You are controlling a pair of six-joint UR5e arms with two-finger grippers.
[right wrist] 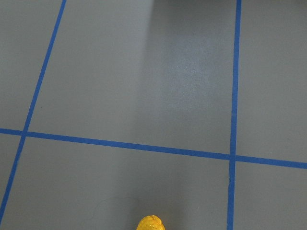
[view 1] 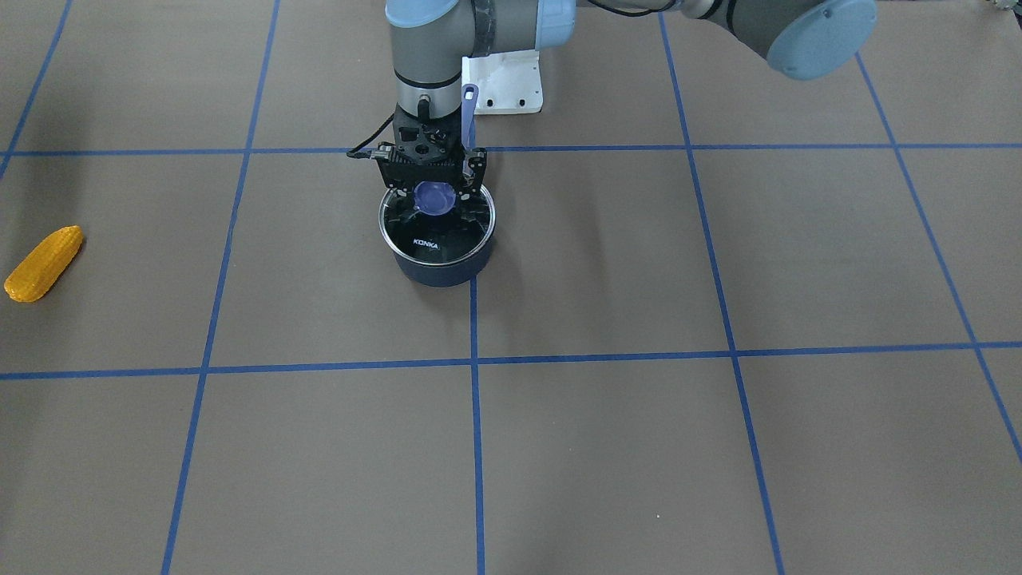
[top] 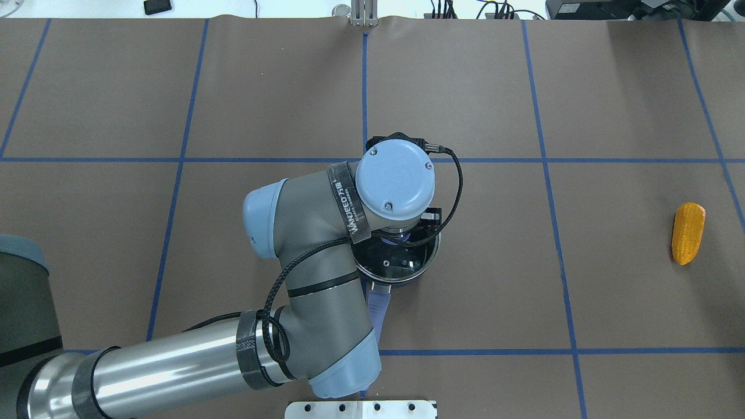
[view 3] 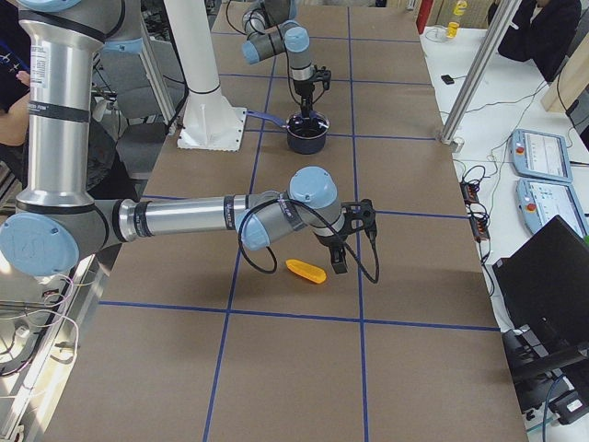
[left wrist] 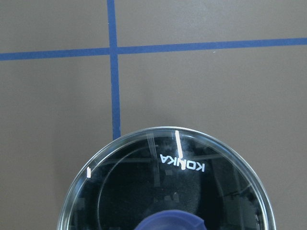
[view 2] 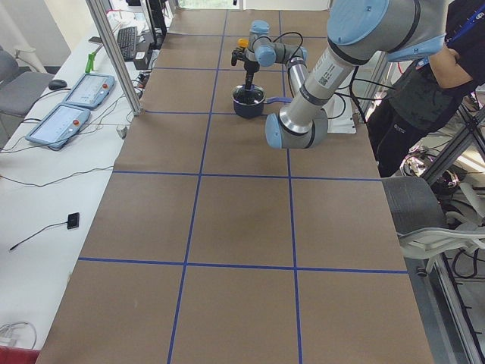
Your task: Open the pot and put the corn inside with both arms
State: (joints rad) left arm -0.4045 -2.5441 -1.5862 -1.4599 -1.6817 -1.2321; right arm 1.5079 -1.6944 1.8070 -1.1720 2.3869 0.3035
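The pot (view 1: 439, 271) is a small, dark navy saucepan standing upright on the brown table (view 1: 639, 439), which is gridded with blue tape. Its long periwinkle handle (view 1: 469, 112) runs straight out to 6 o'clock in the overhead view, toward the robot's base. A round glass lid (view 1: 427, 243) marked KONKA sits flat on its rim and closes it. Through the glass the inside shows only as black, crossed by reflections. A rounded periwinkle knob (view 1: 435, 197) rises from the middle of the lid.

The corn (view 1: 44, 263) is an orange-yellow cob with bumpy kernels, lying on its side on the bare table. From overhead it is at 3 o'clock from the pot and well apart from it, with its long axis running roughly 12 to 6.

The left arm (top: 314, 279) reaches over the pot, and the left gripper (view 1: 436, 209) points straight down at the lid. Its jaws are partly closed, one on each side of the knob. Whether the pads touch the knob cannot be made out against the dark glass.

The right arm (view 3: 184, 219) stretches high over the table. In the right side view the right gripper (view 3: 338, 265) hangs just beside the cob, at about its 3 o'clock. I cannot tell whether its claw is apart or together. Its wrist camera shows only the cob's tip at 6 o'clock in the frame.
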